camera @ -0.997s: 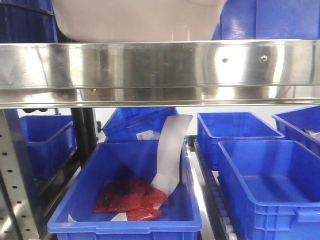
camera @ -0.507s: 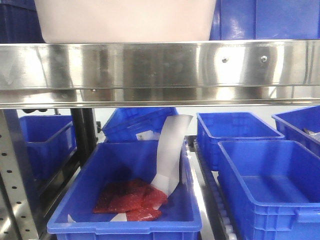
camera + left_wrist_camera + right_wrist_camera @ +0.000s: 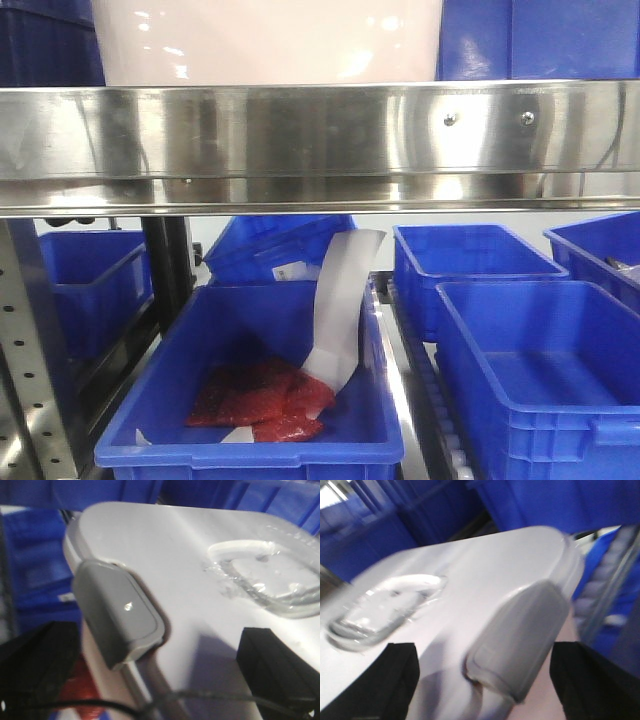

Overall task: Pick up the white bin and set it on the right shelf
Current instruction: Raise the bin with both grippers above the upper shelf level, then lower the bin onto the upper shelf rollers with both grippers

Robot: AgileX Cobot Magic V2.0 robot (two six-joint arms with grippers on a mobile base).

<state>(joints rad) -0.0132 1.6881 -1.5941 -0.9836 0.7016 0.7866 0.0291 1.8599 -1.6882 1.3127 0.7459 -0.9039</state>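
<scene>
The white bin shows at the top of the front view, its lower part hidden behind the front rail of the right shelf. Its flat lid fills the left wrist view and the right wrist view. My left gripper straddles the bin's end at a grey latch, with one black finger over the lid and one outside the wall. My right gripper straddles the other end at its grey latch in the same way. Both hold the bin.
Blue crates stand beside the bin on the upper level. Below the rail are several blue crates; the near one holds red packets and a white paper strip. A perforated upright stands at left.
The bin has come down: its rounded bottom edge showed above the rail a second ago and is now hidden behind it. It also shifted a little sideways.
</scene>
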